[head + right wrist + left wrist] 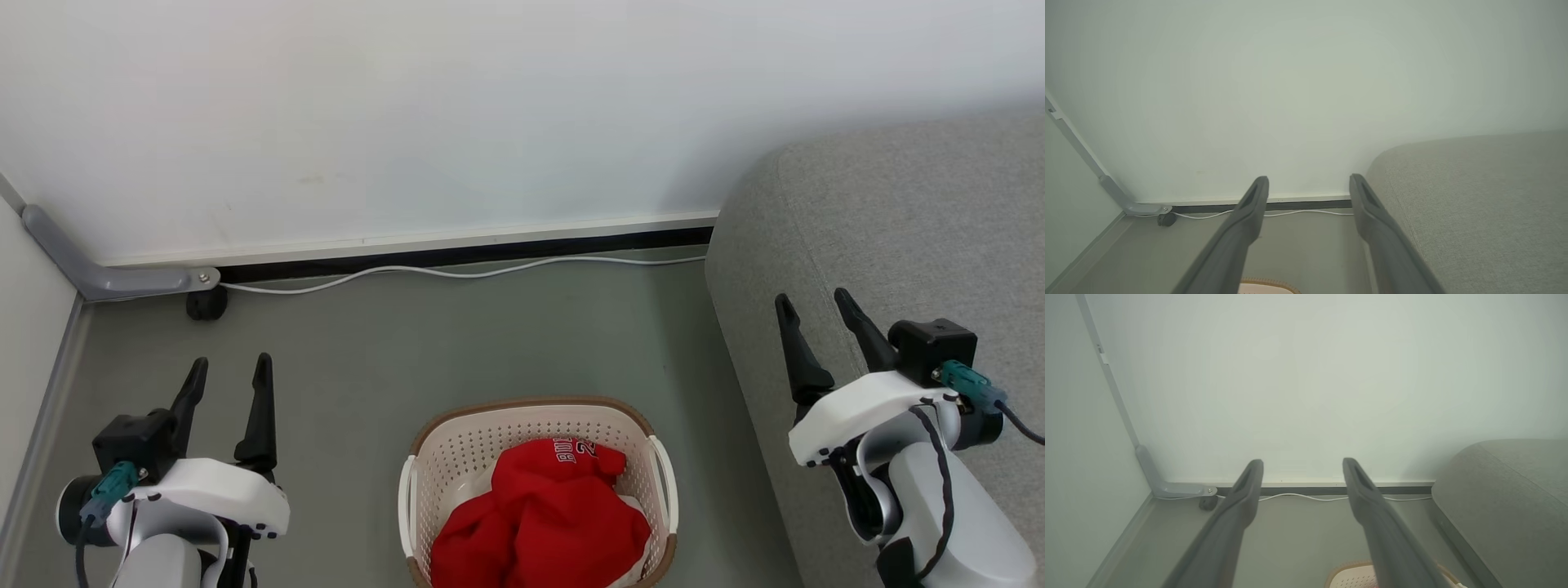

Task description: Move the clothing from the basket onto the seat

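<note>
Head view: your basket (457, 453) is cut off at 6 o'clock, clothing (543, 523) heaped inside, its lettering partly folded under | left gripper (231, 362) at 8 o'clock and right gripper (812, 298) at 3, fingers apart on both | seat (898, 245) at 3 o'clock, beside the basket | grey floor (408, 351), white wall (408, 106), cable (457, 273) along its foot.

This is looking like a home living-room corner: a light grey fabric sofa (898, 245) is standing against a plain white wall (408, 106), and a cream laundry basket (531, 406) of red sports clothing (547, 514) is sitting on the grey floor (408, 351) beside the sofa, with a white cable (457, 273) trailing along the skirting (408, 245).
</note>
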{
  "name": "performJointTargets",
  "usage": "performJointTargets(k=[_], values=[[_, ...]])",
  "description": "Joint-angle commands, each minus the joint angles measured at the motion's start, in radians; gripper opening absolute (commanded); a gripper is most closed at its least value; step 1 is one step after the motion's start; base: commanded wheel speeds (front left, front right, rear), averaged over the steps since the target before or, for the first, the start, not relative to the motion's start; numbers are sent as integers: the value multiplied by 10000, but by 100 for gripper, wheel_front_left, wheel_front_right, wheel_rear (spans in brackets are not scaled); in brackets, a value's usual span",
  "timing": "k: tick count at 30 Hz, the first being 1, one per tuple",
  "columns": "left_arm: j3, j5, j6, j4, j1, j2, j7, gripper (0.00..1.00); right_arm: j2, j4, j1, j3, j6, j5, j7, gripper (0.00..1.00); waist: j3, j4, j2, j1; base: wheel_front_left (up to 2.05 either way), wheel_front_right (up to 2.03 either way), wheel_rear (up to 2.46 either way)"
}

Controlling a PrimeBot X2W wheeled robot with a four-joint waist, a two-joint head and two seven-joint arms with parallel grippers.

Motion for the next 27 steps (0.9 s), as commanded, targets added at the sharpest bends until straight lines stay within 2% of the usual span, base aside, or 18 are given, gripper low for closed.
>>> performJointTargets(k=[1,7,20,27], values=[[348,292,-49,-170,-529,183,-136,100,1,-150,-401,142,44,-296,-218,100,3,-1,0,0,0,0,0],[487,853,-65,16,-582,114,-311,100,-7,-77,-514,15,44,-994,-393,100,26,-7,0,0,0,0,0],[368,651,-69,134,-508,82,-312,100,58,-133,-327,-87,44,-1061,-394,100,23,-9,0,0,0,0,0],[115,596,-70,136,-467,54,-312,100,101,-626,-372,-108,44,-1146,-394,100,344,54,0,0,0,0,0]])
